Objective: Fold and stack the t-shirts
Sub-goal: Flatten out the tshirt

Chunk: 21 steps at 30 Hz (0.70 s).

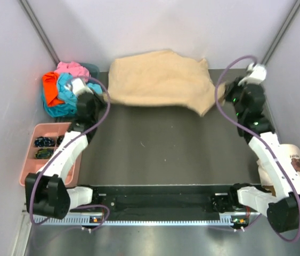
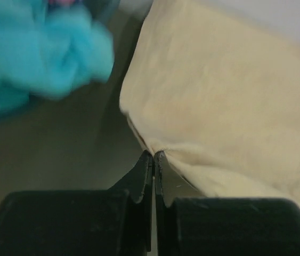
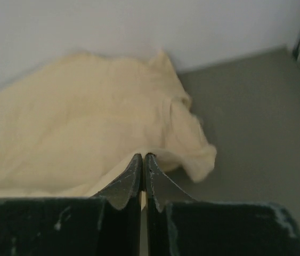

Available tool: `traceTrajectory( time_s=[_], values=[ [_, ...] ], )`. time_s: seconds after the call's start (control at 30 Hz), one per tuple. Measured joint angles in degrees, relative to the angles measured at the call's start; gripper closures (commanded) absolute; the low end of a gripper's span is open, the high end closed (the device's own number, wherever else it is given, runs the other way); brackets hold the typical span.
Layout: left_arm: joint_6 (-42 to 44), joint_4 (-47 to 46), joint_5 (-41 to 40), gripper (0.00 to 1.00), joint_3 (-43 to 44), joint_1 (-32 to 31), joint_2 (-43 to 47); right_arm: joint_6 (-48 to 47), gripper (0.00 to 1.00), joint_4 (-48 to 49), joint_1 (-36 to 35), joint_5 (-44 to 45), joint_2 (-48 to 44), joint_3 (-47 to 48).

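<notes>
Grey tabletop (image 1: 160, 154): left gripper (image 2: 153, 156) and right gripper (image 3: 143, 157) are pinching edges of large tan cotton t-shirt (image 1: 160, 80); thin hems possibly slipping free mid-fold.

Pink plastic compartment tray (image 1: 28, 162) at eight o'clock, small dark items (image 1: 45, 142) in its compartments. Cream fabric cap (image 1: 287, 151) with brown emblem (image 1: 297, 160) at four o'clock.

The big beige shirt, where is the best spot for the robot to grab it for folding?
By its two near corners, one hand each, coming from the arms' side. The beige shirt is held up off the table, its near edge facing the arms, its far edge by the back wall. The left hand and right hand look shut on that near edge.
</notes>
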<state>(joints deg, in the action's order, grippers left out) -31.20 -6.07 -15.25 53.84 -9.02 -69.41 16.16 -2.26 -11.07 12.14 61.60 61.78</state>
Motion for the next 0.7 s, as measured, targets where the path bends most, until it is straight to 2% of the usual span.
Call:
traceTrajectory(
  time_s=[0.17,0.27,0.47,0.7],
  values=[
    [-5.7,5.9,1.6,1.0,-16.5,-2.6,-2.0,5.9,1.0,-9.8,-0.4,-2.2,-0.1,-15.5],
    [-7.8,8.6,1.8,1.0,-21.0,-3.6,0.1,8.3,1.0,-15.6,-0.5,-2.5,-4.0,-18.3],
    [-8.4,12.8,0.3,1.0,-21.1,-4.3,7.0,10.8,1.0,-22.3,-0.7,-2.2,-13.5,-17.7],
    [-7.8,17.2,-1.1,1.0,-21.0,-4.3,8.2,12.2,1.0,-29.5,-0.7,-2.1,-13.9,-17.4]
  ],
)
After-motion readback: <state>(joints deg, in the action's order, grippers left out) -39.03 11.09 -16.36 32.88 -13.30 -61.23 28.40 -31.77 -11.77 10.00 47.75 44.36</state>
